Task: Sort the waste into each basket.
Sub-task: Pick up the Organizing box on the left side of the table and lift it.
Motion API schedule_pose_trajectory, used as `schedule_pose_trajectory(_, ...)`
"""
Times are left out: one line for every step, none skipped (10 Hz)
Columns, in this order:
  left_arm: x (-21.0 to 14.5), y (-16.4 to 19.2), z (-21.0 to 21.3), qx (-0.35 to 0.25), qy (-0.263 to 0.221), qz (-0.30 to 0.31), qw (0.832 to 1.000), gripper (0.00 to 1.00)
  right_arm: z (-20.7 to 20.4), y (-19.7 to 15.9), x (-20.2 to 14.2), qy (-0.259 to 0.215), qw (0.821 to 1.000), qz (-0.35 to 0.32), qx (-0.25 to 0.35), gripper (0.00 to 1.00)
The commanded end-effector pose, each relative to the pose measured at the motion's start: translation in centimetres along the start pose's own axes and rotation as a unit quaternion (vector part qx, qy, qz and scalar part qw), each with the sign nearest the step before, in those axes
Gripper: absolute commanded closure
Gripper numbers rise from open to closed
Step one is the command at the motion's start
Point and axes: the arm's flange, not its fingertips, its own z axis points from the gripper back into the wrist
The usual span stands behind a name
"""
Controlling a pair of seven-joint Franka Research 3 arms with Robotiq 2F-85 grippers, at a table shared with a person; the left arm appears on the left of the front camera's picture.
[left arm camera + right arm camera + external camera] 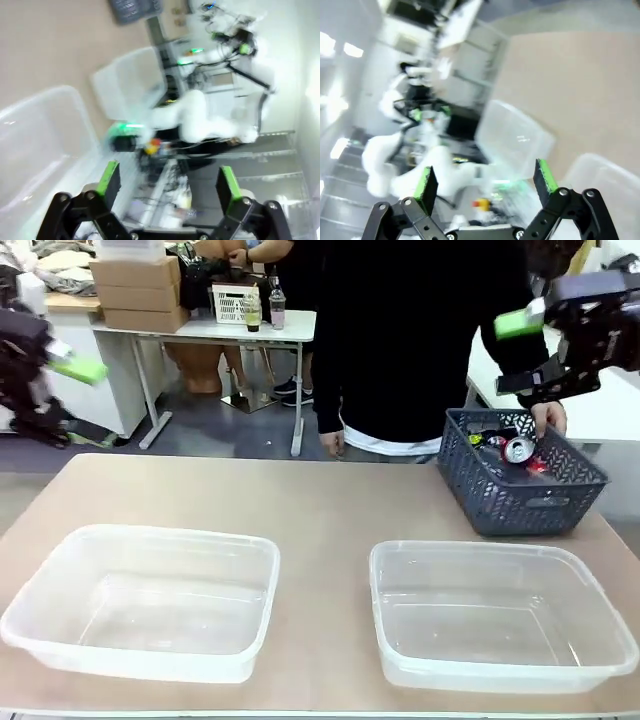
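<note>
While both arms are hanging raised at the bench's sides, the scene is reading thus:
Room: two clear tubs [150, 600] [500, 615] are sitting apart on the bench [320, 505].
Waste: cans [518, 449] are lying in the grey basket [520, 490], below the right pincer [535, 345].
Left pincer [70, 365]: spread, holding nothing.
Right pincer: spread, holding nothing.
Person: a hand [548, 420] is touching the basket.

Dark grey lattice basket [520, 490] at table's [320, 510] far right.
</note>
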Motion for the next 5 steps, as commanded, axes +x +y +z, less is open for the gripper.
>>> schedule_pose_trajectory(-1.0,1.2,1.2,-0.171,-0.175,0.154,0.957,0.00,-0.2,-4.2,-3.0,-0.100,0.938,-0.304,0.134,0.00)
schedule_pose_trajectory(0.0,0.0,0.0,0.000,0.000,0.000,1.000,0.00,0.0,0.0,0.0,0.000,1.000,0.000,0.000,0.00)
schedule_pose_trajectory(0.0,0.0,0.0,0.000,0.000,0.000,1.000,0.00,0.0,0.0,0.0,0.000,1.000,0.000,0.000,0.00)
schedule_pose_trajectory(0.0,0.0,0.0,0.000,0.000,0.000,1.000,0.00,0.0,0.0,0.0,0.000,1.000,0.000,0.000,0.00)
schedule_pose_trajectory(0.0,0.0,0.0,0.000,0.000,0.000,1.000,0.00,0.0,0.0,0.0,0.000,1.000,0.000,0.000,0.00)
